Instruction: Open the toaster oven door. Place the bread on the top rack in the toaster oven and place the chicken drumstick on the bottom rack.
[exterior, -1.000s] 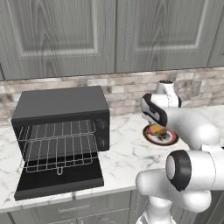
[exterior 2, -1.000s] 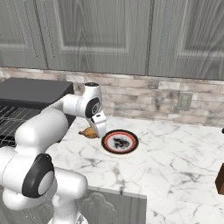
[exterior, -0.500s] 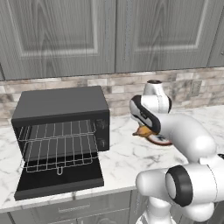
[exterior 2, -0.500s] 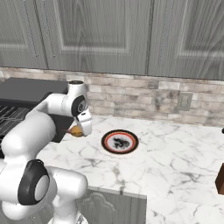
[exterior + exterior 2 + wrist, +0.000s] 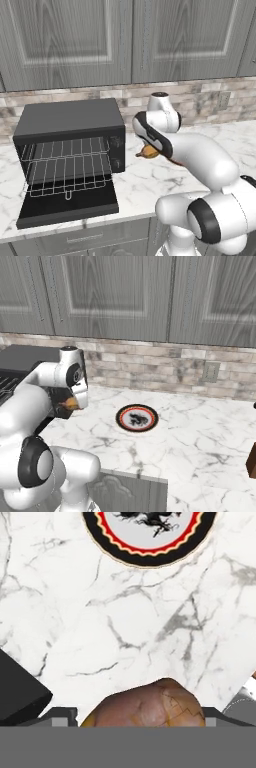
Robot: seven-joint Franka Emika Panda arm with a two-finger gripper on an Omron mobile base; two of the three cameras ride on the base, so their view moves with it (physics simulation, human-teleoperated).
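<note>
The gripper (image 5: 150,150) grasps the chicken drumstick (image 5: 145,708) above the counter (image 5: 200,431), at the toaster oven's (image 5: 70,120) three o'clock; its door (image 5: 67,205) hangs open.

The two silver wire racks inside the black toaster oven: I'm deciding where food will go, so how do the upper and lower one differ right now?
The upper silver wire rack sits back inside the black toaster oven, while the lower silver wire rack juts forward over the dropped door. The lower rack shows a small front loop; the upper shows none. Both are bare silver grids of parallel wires.
</note>
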